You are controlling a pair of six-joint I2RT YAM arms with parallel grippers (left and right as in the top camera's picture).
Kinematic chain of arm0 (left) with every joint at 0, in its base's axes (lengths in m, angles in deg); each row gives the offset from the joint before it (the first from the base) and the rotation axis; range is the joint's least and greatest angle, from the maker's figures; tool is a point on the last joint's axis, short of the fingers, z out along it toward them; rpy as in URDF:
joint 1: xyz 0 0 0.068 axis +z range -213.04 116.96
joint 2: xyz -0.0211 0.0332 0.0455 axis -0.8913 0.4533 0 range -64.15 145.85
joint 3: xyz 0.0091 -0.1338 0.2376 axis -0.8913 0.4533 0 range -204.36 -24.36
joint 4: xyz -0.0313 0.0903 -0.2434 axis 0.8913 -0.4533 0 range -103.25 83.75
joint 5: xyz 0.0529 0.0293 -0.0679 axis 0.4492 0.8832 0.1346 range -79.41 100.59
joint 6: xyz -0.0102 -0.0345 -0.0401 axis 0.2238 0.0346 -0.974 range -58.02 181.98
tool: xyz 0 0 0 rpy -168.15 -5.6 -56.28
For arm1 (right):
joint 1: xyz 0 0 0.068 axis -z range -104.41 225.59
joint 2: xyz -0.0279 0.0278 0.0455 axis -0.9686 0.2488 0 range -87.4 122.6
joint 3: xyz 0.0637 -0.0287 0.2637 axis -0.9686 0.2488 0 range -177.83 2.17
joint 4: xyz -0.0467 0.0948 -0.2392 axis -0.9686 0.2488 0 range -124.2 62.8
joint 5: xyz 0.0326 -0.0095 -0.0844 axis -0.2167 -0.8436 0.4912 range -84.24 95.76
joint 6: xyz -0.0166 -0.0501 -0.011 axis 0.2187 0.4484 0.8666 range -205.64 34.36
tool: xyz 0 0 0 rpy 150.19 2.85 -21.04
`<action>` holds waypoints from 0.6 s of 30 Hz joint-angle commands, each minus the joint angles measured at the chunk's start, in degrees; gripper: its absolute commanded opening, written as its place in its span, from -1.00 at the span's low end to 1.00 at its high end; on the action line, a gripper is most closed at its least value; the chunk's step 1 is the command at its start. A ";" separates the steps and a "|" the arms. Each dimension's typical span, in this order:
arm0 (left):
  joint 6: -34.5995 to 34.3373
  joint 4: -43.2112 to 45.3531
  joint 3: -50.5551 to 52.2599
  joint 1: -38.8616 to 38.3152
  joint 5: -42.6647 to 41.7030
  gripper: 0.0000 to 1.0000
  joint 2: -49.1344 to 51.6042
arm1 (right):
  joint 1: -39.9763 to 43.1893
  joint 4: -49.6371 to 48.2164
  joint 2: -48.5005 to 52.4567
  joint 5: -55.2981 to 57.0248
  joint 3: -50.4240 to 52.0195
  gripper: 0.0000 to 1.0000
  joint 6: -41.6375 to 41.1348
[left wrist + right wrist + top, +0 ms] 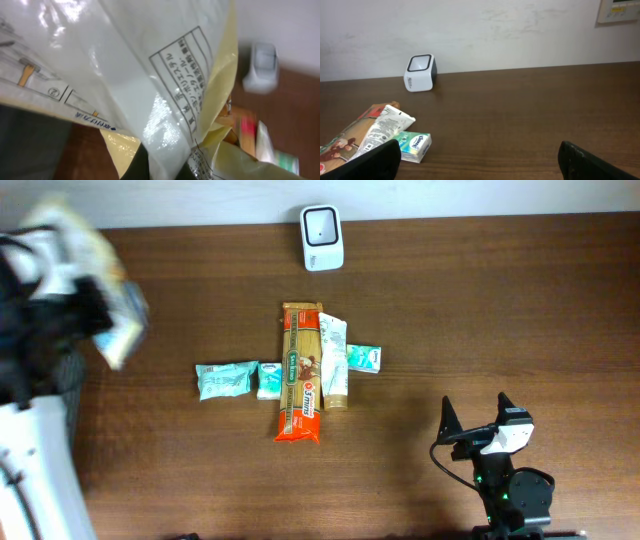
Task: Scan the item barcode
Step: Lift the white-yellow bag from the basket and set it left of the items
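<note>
- Your left tool (155,170) is clenched on a bag (150,75) of glossy white plastic with a yellow edge and a boxed panel of printed text. The bag fills more than half of the left wrist view.
- From overhead the bag is blurred. It is held up over the far-left part of the tabletop (500,300), well apart from the scanner (322,225).
- The scanner is a small white box with a dark window, upright at the back edge of the tabletop near its middle (in the left wrist view it shows only as a soft pale shape at upper right).
- No barcode can be made out on the bag's visible faces.
- Your right tool (476,405) is released, with the fingers spread wide and nothing between them. It is low at the near-right of the tabletop.
- In the middle of the tabletop a spaghetti pack (299,380) lies lengthwise with a tube (334,360) against its right side and a tissue pack (364,358) just beside the tube.
- A teal packet (222,380) lies to the left of the spaghetti pack.
</note>
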 commanded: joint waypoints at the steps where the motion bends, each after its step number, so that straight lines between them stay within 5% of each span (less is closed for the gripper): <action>1: 7.69 -0.63 6.75 -7.10 4.22 -1.00 3.98 | -0.33 0.17 -0.26 -0.33 0.35 0.97 -0.20; 18: 3.80 0.94 16.83 -9.55 11.93 -1.00 32.96 | -0.33 0.17 -0.26 -0.31 0.35 0.97 -0.20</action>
